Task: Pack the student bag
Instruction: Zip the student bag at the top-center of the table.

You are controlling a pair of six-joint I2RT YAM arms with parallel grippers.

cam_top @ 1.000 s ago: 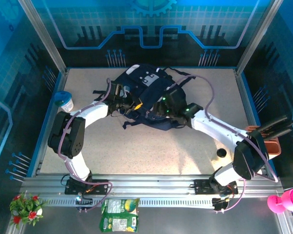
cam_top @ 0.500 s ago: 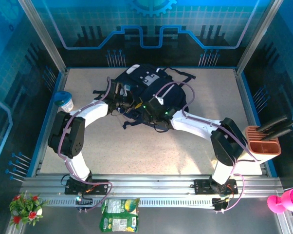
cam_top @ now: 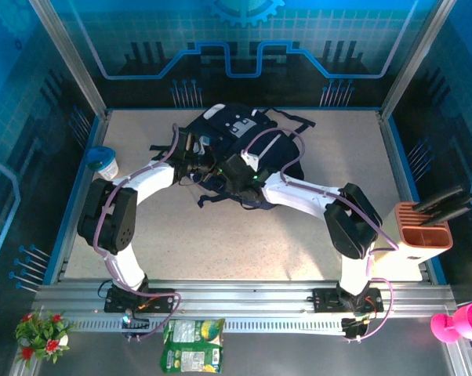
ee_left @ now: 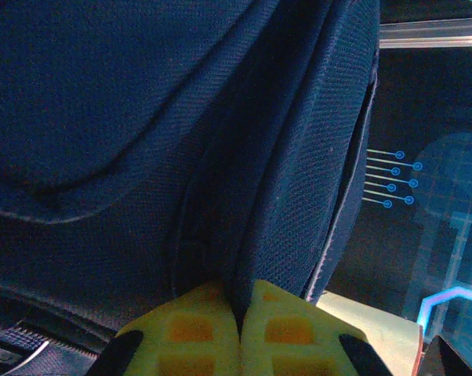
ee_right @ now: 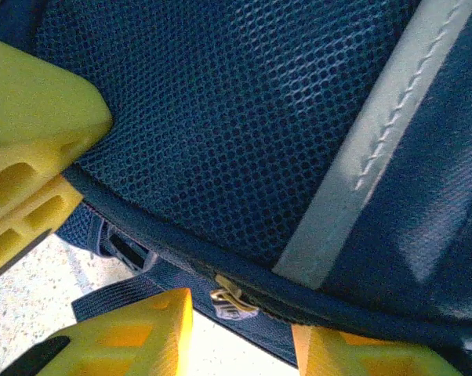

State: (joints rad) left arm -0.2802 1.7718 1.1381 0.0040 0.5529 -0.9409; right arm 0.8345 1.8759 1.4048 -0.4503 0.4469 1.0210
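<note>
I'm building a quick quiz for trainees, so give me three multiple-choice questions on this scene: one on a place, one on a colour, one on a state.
1. Where is the blue-lidded cup? A) at the table's left edge B) in the far right corner C) beside the right arm's base
2. What colour is the stripe on the backpack? A) red B) white C) green
3. How do the left jaws stand? A) wide open over bare table B) shut on a pen C) shut on backpack fabric
Answers: A, it stands far left on the table; B, the right wrist view shows a pale stitched band; C, the yellow pads meet around navy cloth.
</note>
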